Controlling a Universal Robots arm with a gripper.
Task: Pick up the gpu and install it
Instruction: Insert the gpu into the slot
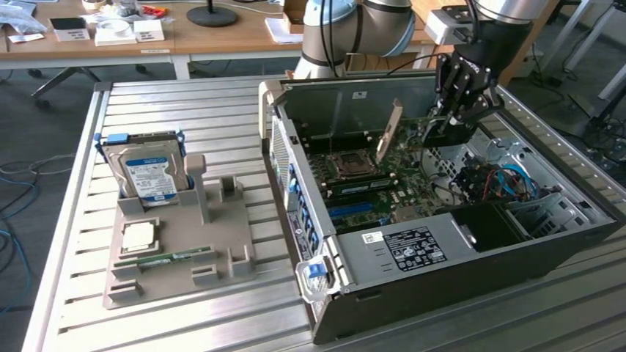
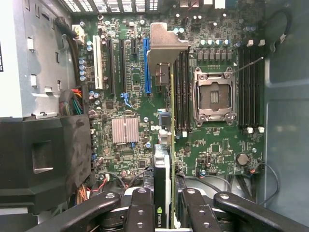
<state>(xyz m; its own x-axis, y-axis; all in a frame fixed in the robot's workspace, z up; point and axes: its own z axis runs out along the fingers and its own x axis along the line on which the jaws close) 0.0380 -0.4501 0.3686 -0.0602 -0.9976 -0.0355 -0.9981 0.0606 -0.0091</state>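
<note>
My gripper (image 2: 164, 205) is shut on the gpu (image 2: 162, 181), which I see edge-on between the black fingers (image 2: 142, 208): green board, black cooler, silver end bracket (image 2: 166, 46) at the far end. In the exterior view the gripper (image 1: 452, 123) hangs inside the open computer case (image 1: 293, 169), and it holds the gpu (image 1: 415, 136) upright over the green motherboard (image 1: 391, 165). The card's edge runs close beside the long blue slot (image 2: 146, 65). I cannot tell whether it touches the board.
At the exterior view's left a grey parts holder (image 1: 220, 246) carries a hard drive (image 1: 146, 172), a processor chip (image 1: 137, 235) and a memory stick (image 1: 174, 258). Case walls, cables (image 1: 499, 183) and a black power supply (image 1: 421, 246) crowd the gripper. Desks stand behind.
</note>
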